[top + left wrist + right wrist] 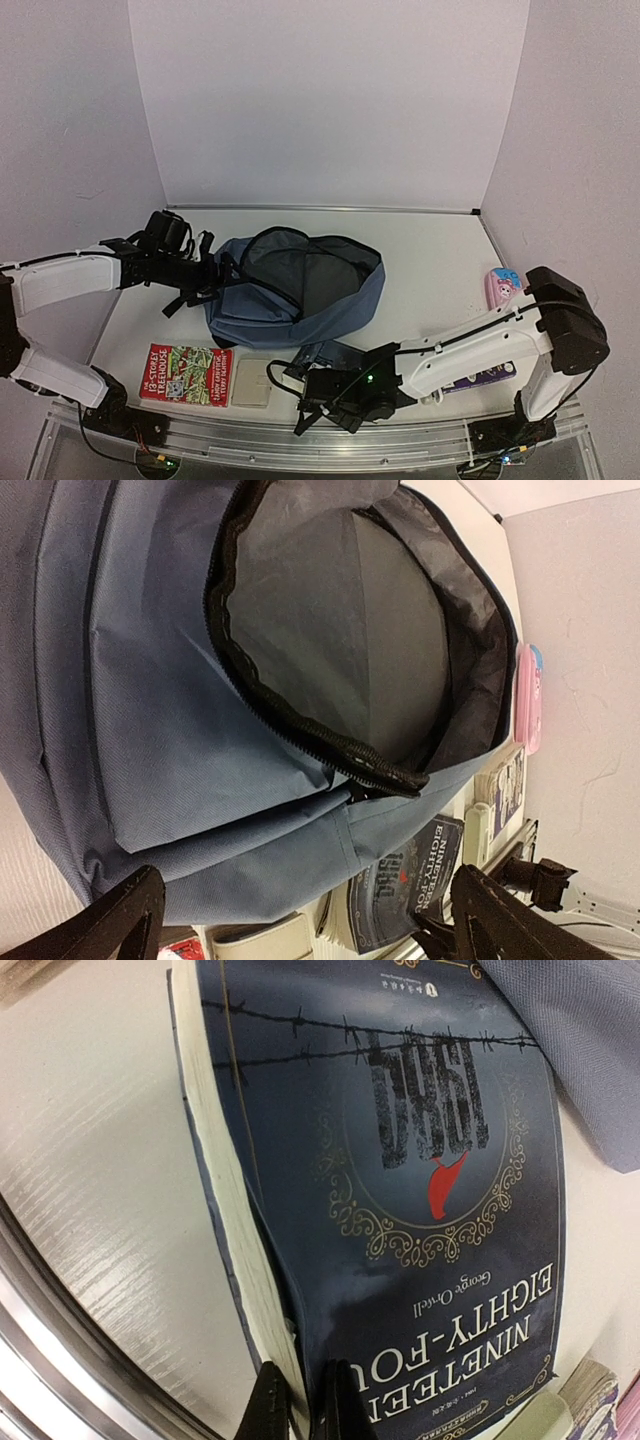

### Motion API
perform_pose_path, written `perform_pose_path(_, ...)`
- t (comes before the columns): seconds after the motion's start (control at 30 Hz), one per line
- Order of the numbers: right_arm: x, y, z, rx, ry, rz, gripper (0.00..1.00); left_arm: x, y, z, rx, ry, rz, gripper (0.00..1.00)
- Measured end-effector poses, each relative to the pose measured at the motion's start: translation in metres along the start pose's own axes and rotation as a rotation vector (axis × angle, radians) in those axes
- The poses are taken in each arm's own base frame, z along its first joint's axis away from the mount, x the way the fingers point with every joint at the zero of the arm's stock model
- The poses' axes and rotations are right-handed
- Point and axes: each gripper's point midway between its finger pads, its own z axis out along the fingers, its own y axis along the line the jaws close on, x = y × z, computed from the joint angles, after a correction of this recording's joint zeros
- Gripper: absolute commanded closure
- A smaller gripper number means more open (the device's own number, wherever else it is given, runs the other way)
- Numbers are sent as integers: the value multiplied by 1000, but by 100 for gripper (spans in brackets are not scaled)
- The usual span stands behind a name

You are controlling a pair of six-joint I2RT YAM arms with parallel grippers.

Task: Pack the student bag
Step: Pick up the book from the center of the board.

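Closest in, the right gripper [305, 1405] is pinched shut on an edge of the navy paperback [400, 1210] — likely the first item, since the treehouse book [186, 374] and pink pencil case [502, 287] lie loose on the table. Beyond, the student bag [255, 322] lies mid-table, unzipped, its lining bare — nothing looks packed yet. The left gripper [205, 268] hovers wide open and empty at the bag's left rim.
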Motion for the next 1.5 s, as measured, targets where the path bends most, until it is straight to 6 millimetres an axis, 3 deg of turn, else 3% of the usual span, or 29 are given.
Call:
perform_pose_path(0.17,-4,2,-9,-49,-7,21,100,11,-6,0,56,33,20,1)
perform_pose_path(0.4,-21,6,-56,-211,-87,92,100,39,-27,-4,146,87,71,4)
perform_pose_path(0.5,-23,4,-66,-231,-107,113,100,59,-30,0,169,131,68,4)
perform_pose_path(0.67,-21,3,-66,-238,-115,156,100,99,-39,5,209,219,38,4)
perform_pose_path(0.9,-22,0,-73,-251,-132,199,100,130,-69,7,270,287,-17,1)
perform_pose_path(1.0,-23,0,-74,-253,-135,209,100,143,-72,15,266,313,-57,0)
perform_pose_path(1.5,-23,1,-74,-259,-135,215,100,158,-65,54,203,363,-204,4)
